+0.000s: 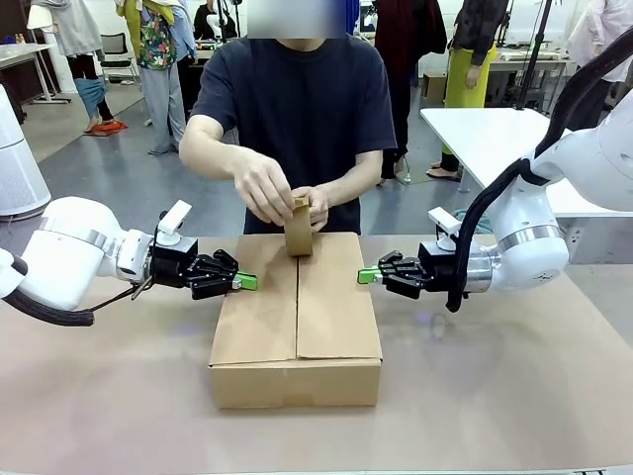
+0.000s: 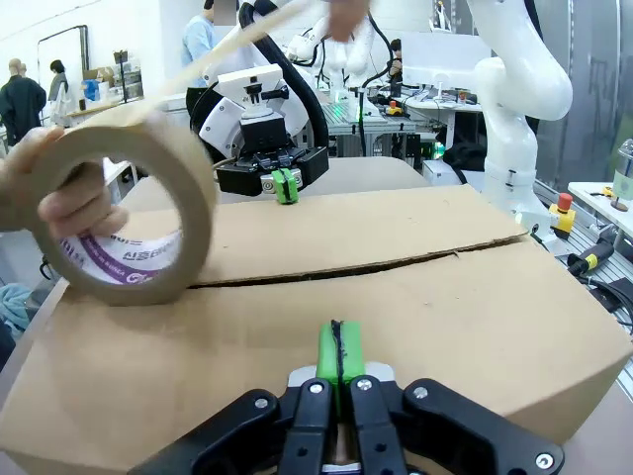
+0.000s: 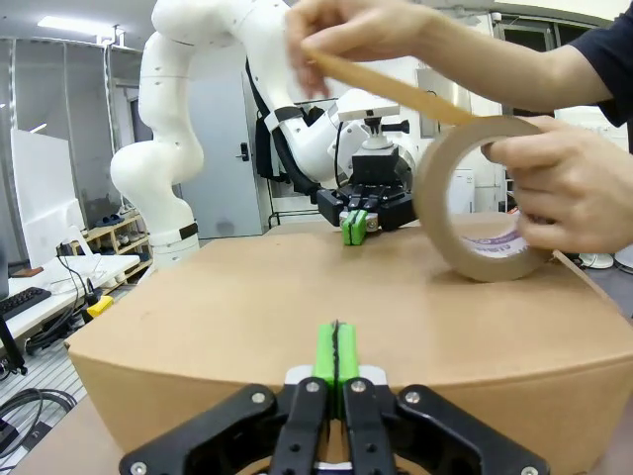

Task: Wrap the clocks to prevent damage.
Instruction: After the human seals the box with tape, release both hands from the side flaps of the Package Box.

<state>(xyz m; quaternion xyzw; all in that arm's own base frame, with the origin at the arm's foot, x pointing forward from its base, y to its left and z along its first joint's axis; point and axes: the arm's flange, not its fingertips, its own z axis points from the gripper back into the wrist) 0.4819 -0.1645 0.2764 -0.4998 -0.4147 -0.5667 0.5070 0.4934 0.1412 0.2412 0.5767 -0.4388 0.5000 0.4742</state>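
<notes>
A closed cardboard box (image 1: pixel 297 317) lies mid-table with its top flaps meeting along a seam. The clocks are hidden. A person at the far side holds a roll of brown tape (image 1: pixel 298 230) upright on the box's far end with both hands and has a strip of it pulled up from the roll (image 3: pixel 445 208). My left gripper (image 1: pixel 247 282) is shut, its green pads at the box's left top edge (image 2: pixel 338 351). At the right top edge my right gripper (image 1: pixel 368 275) is shut too, its pads resting on the cardboard (image 3: pixel 336 351).
The brown table (image 1: pixel 514 376) has free room around the box on both sides and in front. A white table (image 1: pixel 495 139) stands behind at the right, and a white appliance (image 1: pixel 15 168) stands at the far left.
</notes>
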